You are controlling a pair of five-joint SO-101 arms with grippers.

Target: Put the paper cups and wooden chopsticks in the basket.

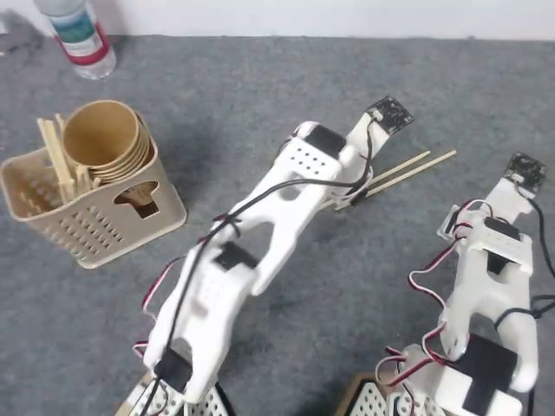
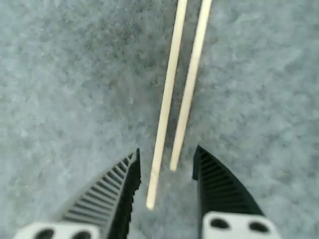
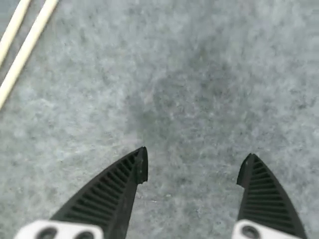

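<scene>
Two wooden chopsticks [image 1: 414, 170] lie side by side on the grey carpet, right of centre. My left gripper [image 2: 165, 158] hangs open over their near ends, one black finger on each side of the chopsticks [image 2: 175, 94], not touching them. The left arm [image 1: 260, 225] stretches across the middle of the table and hides the sticks' near ends. My right gripper [image 3: 193, 165] is open above bare carpet, with the chopsticks [image 3: 24, 47] off to one side. A beige slotted basket [image 1: 104, 221] at the left holds stacked paper cups [image 1: 106, 139] and several chopsticks [image 1: 57, 154].
A plastic water bottle [image 1: 80, 35] stands at the back left by the wall. The right arm [image 1: 490, 277] sits at the right edge. Grey carpet covers the whole table.
</scene>
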